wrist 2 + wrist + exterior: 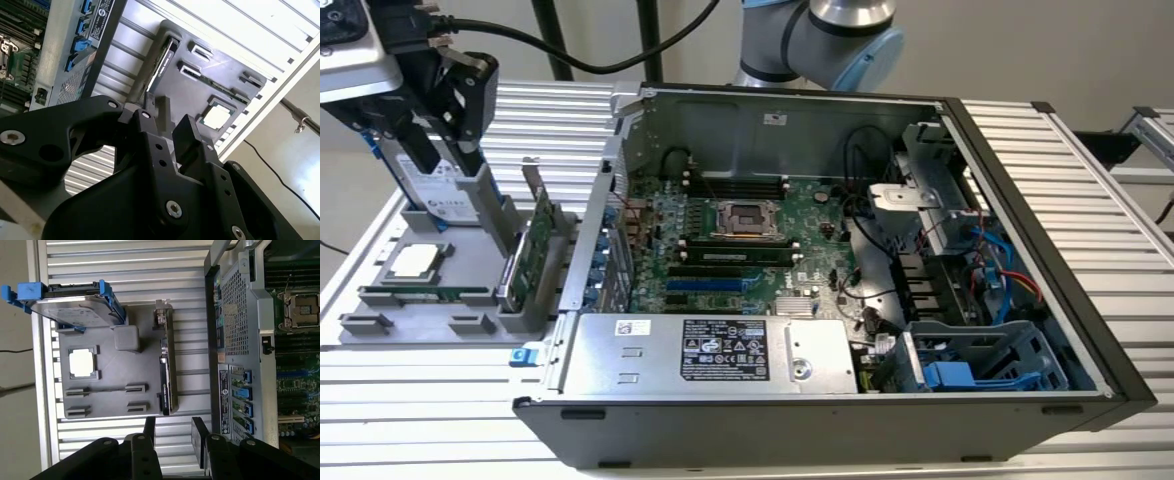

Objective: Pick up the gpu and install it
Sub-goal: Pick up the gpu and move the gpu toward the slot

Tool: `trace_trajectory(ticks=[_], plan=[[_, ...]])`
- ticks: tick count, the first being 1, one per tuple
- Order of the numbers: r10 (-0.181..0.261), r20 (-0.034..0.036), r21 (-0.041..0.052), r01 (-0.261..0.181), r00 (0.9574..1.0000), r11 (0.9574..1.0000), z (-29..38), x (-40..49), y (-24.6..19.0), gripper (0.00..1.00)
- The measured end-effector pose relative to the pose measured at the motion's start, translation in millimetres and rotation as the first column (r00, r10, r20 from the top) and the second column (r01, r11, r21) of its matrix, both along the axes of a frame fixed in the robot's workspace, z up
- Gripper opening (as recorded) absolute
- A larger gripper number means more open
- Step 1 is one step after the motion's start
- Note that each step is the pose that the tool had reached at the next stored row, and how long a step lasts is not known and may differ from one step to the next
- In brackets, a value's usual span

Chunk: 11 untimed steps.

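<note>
The gpu (540, 238) stands on its long edge in a slot of the grey holder tray (400, 325), on the exterior view's left, beside the open computer case (854, 420). In both wrist views I see the gpu (167, 371) (161, 65) edge-on as a thin dark card. My gripper (440, 140) hangs well above the tray, apart from the card. Its black fingers (150, 429) are open with nothing between them. In the first wrist view the gap of the gripper (175, 432) lines up with the card's long edge. The second wrist view shows the gripper (167, 117) over the tray.
A silver hard drive in a blue frame (434, 190) (75, 310) stands upright in the tray near the gpu. A processor chip (82, 362) and a thin memory stick (107, 388) lie in the tray. The motherboard (747, 250) lies exposed inside the case. The table is ribbed metal (427, 400).
</note>
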<state>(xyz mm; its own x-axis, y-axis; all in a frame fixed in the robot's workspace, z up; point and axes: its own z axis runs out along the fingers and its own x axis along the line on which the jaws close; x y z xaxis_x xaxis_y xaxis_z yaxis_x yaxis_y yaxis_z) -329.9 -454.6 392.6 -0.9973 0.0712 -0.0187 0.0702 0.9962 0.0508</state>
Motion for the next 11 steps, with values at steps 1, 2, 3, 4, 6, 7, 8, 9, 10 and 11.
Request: trace_trajectory(ticks=[1, 2, 3, 4, 6, 7, 8, 9, 10, 11], plan=[[0.000, 0.0000, 0.0000, 0.000, 1.0000, 1.0000, 0.0, 0.0, 0.0, 0.00], [0.000, 0.0000, 0.0000, 0.000, 1.0000, 1.0000, 0.0, 0.0, 0.0, 0.00], [0.000, 0.0001, 0.0000, 0.000, 1.0000, 1.0000, 0.0, -0.1, 0.0, 0.00], [0.000, 0.0000, 0.0000, 0.000, 1.0000, 1.0000, 0.0, -0.1, 0.0, 0.00], [0.000, 0.0000, 0.0000, 0.000, 1.0000, 1.0000, 0.0, -0.1, 0.0, 0.00], [0.000, 0.0000, 0.0000, 0.000, 1.0000, 1.0000, 0.0, -0.1, 0.0, 0.00], [0.000, 0.0000, 0.0000, 0.000, 1.0000, 1.0000, 0.0, -0.1, 0.0, 0.00], [0.000, 0.0000, 0.0000, 0.000, 1.0000, 1.0000, 0.0, -0.1, 0.0, 0.00], [0.000, 0.0000, 0.0000, 0.000, 1.0000, 1.0000, 0.0, -0.1, 0.0, 1.00], [0.000, 0.0000, 0.0000, 0.000, 1.0000, 1.0000, 0.0, -0.1, 0.0, 1.00]])
